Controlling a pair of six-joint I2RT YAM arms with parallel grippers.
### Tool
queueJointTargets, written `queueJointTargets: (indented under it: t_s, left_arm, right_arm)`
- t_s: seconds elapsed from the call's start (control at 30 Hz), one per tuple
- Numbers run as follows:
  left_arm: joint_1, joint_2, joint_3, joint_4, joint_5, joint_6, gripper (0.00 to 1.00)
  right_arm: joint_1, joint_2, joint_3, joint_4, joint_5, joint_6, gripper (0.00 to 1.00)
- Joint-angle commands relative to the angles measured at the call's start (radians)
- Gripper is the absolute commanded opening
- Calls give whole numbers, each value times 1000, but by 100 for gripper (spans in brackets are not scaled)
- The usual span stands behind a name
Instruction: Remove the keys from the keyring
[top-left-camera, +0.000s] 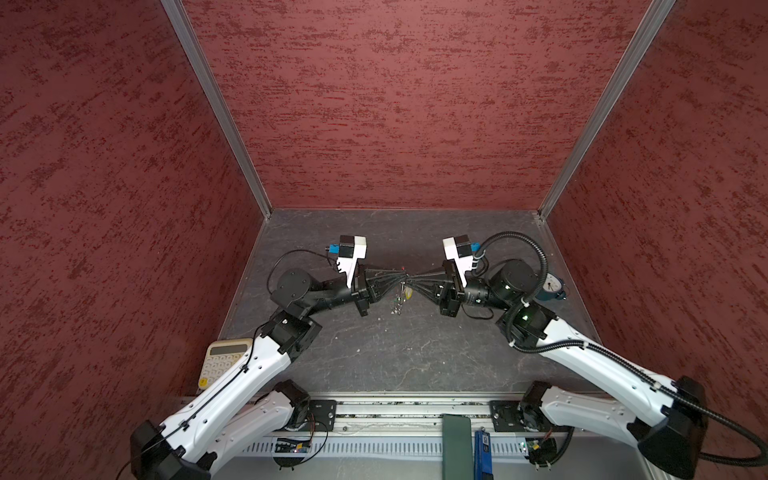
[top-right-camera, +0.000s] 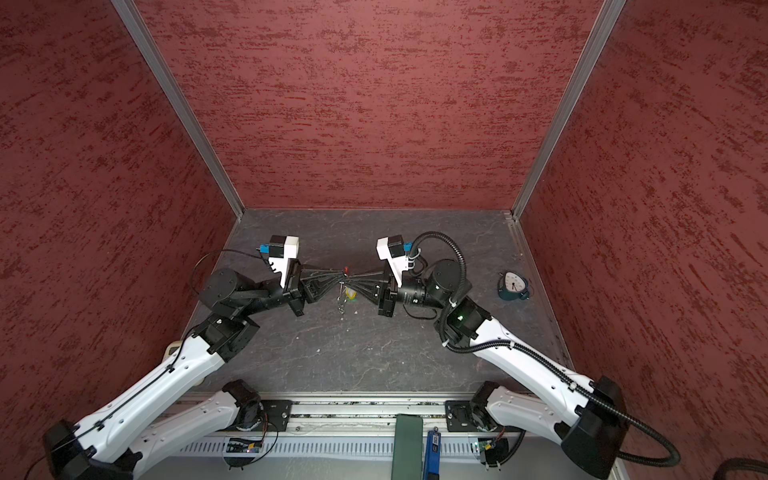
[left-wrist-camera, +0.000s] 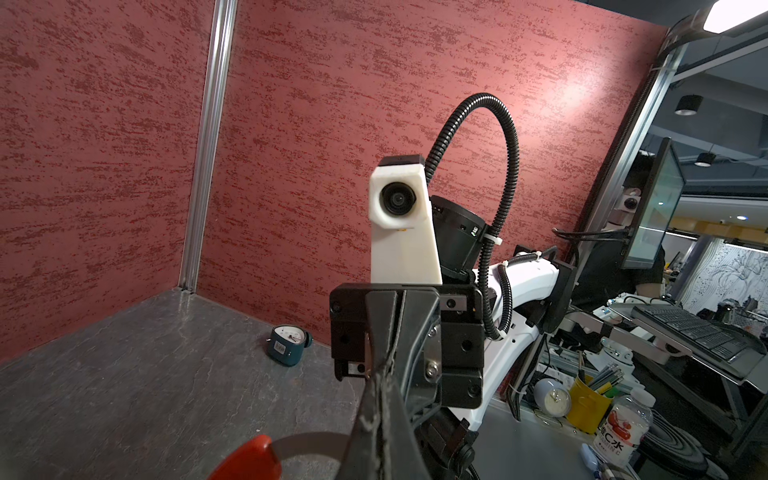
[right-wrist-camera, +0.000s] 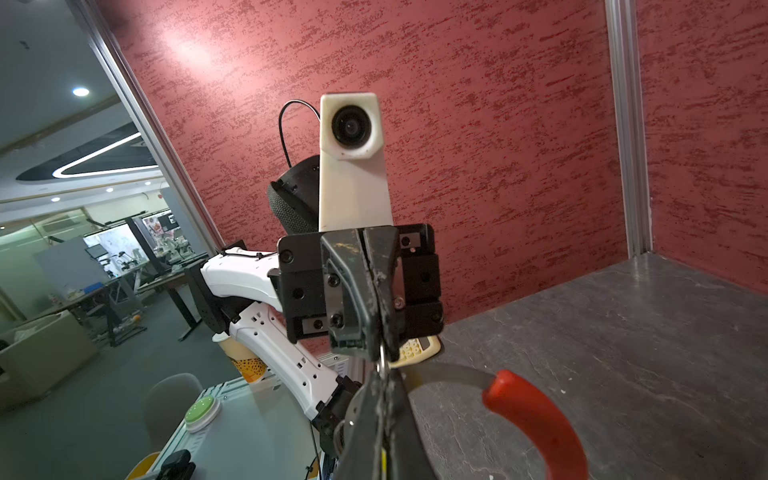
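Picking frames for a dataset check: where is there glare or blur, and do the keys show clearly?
Left wrist view: glare patch on the wall, keyring blurred up close. Right wrist view: another wall glare patch, keyring sharper. In both top views: even light, no glare, but the keys are tiny and indistinct.

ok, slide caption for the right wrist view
Left gripper and right gripper meet tip to tip at the thin metal keyring with red curved sleeve
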Motion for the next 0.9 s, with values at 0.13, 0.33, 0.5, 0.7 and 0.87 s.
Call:
queueJointTargets:
  t_s: [0.13, 0.33, 0.5, 0.7, 0.87]
  left_arm:
    - [0, -17, 15, -49, -32, 13, 22]
    - [1, -44, 53, -205, -42, 34, 72]
    - [4, -35, 107, -358, -12, 62, 84]
    - [25, 8, 202, -571, 34, 91, 77]
    - [33, 74, 291, -727, 117, 122, 47]
  right_arm:
    - [-5, -35, 64, -117, 28, -55, 0]
    - [-5, -55, 156, -451, 73, -193, 0]
    - [-5, -51, 210, -626, 103, -283, 0]
    - [-5, -40, 273, -770, 94, -367, 0]
    - [-5, -32, 295, -802, 68, -395, 0]
